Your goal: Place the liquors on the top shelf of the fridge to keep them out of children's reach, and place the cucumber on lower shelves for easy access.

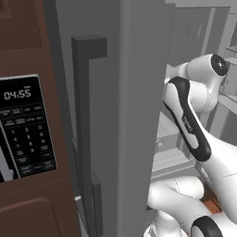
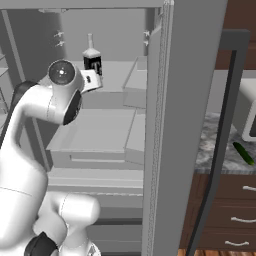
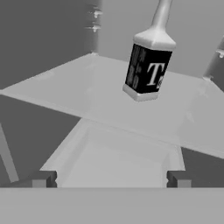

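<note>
Fridge (image 2: 165,125) door open, arm reaching in. The dark square bottle (image 3: 148,65) stands upright on the top shelf (image 3: 87,87), at one o'clock from the gripper (image 3: 111,179), whose jaws are wide and empty. Cucumber (image 2: 243,152) lies on the bench (image 2: 220,150), far right.

Looking matt, smooth pale grey: top shelf (image 3: 87,94) and fridge (image 2: 185,100) door. Showing glossy dark body under satin white neck: squat liquor bottle (image 3: 148,65). Gleaming as polished white plastic: arm (image 1: 217,157). Appearing speckled stone: counter (image 2: 215,150); brown wood: cabinet (image 1: 28,28).
</note>
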Robot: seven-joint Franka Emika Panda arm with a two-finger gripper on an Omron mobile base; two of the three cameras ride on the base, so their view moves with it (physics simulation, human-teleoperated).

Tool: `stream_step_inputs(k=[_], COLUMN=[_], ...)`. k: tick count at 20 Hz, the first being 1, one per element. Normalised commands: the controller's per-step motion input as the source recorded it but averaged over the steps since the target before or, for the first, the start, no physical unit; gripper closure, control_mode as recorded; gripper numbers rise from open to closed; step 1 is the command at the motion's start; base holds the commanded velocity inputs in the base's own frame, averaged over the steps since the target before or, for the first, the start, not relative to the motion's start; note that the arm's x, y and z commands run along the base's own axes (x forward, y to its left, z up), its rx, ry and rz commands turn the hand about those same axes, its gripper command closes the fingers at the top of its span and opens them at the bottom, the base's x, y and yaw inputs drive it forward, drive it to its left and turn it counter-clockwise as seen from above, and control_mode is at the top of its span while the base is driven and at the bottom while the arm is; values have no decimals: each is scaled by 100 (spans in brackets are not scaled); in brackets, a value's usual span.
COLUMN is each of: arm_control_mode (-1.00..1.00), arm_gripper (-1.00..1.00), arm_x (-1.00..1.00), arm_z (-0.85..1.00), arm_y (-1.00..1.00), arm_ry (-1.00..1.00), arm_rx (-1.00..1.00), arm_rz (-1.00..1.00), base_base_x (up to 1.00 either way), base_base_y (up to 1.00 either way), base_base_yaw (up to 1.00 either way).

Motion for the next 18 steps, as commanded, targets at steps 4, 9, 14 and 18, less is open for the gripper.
stream_step_inputs(k=[4,9,14,18], arm_control_mode=[-100,-100,-100,-100], arm_gripper=[-100,-100,-100,-100], arm_x=[-35,-28,-26,-21], arm_z=[-11,-2,0,0], arm_y=[-9,-7,-11,-24], arm_ry=[7,9,2,0], arm_rx=[-1,-1,0,0], arm_rz=[0,0,0,0], base_base_x=[0,0,0,0], base_base_y=[0,0,0,0], base_base_yaw=[0,0,0,0])
